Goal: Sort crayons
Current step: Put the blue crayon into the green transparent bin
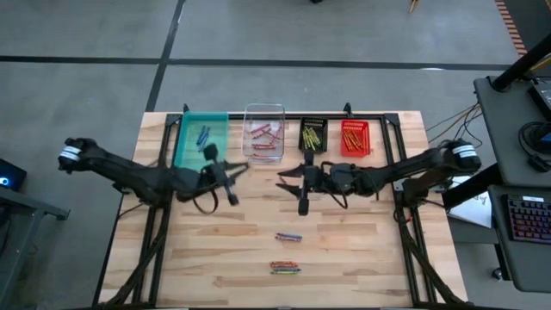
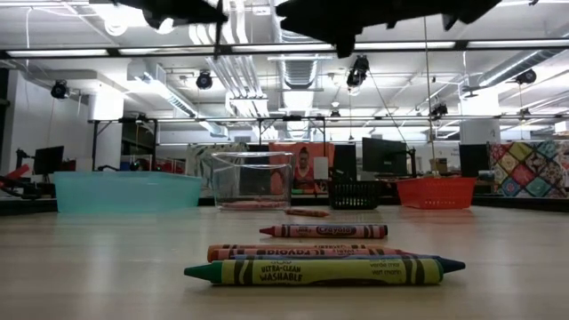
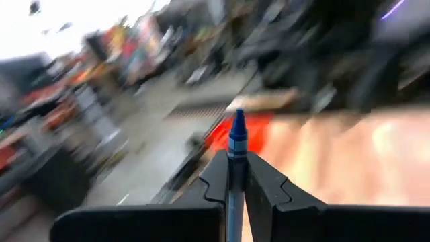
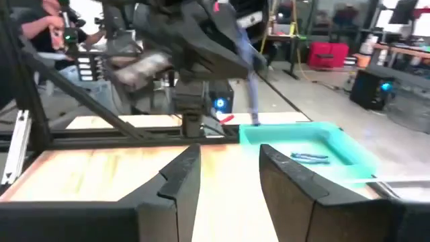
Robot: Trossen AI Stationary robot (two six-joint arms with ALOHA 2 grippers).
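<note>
My left gripper (image 1: pixel 222 172) is shut on a blue crayon (image 3: pixel 236 144) at the near right corner of the teal bin (image 1: pixel 203 138). The right wrist view shows that crayon (image 4: pixel 252 87) upright over the bin's edge (image 4: pixel 302 149). My right gripper (image 1: pixel 288 185) is open and empty, in front of the clear bin (image 1: pixel 263 133), with its fingers (image 4: pixel 180 176) toward the teal bin. Loose crayons lie flat on the table nearer the front: a pair and a small bunch (image 1: pixel 285 268), which also shows in the low view (image 2: pixel 320 269). My left gripper pinches the blue crayon's paper-wrapped shaft (image 3: pixel 234 176) between its two fingers. The crayon stands upright across the fingers, and its pointed end (image 3: pixel 238 121) sticks up above them. It is lifted clear over the teal bin's edge.
Four small bins stand in a row at the table's far edge: teal with blue crayons, clear with red/pink ones, black (image 1: pixel 312 136) with yellow ones, red (image 1: pixel 354 138) with orange ones. Bare wood lies between the grippers and the loose crayons. A person (image 4: pixel 50 20) shows beyond the table.
</note>
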